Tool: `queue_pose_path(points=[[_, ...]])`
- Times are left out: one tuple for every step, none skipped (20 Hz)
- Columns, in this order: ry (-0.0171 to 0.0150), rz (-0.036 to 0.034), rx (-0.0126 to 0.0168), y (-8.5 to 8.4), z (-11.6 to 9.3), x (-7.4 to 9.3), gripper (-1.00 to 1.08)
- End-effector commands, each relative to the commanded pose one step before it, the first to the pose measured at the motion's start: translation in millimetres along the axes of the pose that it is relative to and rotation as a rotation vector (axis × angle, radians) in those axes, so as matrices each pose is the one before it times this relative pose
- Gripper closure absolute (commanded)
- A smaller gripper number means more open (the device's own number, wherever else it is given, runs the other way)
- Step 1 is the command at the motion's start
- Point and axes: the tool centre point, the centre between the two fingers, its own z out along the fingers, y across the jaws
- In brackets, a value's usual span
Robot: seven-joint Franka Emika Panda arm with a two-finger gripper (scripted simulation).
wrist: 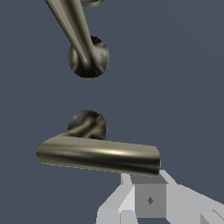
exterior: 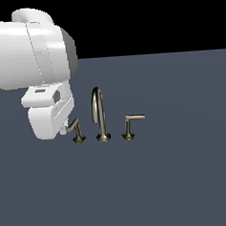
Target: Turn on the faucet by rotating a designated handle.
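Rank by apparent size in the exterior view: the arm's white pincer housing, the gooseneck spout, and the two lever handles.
1. Pincer housing, largest, though possibly nearer the camera.
2. Gooseneck spout.
3. Left-pointing handle and right-pointing handle: alike, unranked.

A bare simulated scene: a faucet (exterior: 102, 116) stands on a flat grey-blue floor (exterior: 177, 177) under black void.

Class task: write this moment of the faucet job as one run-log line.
phase: approach | gripper at bar end of handle | grip: cannot tell | spout untouched | twin handle untouched
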Motion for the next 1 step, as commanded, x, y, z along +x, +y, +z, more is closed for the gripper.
queue_pose_path(points=[[0.00779, 0.02137, -0.00388, 2.61, -0.22, 16.17, 1.08]])
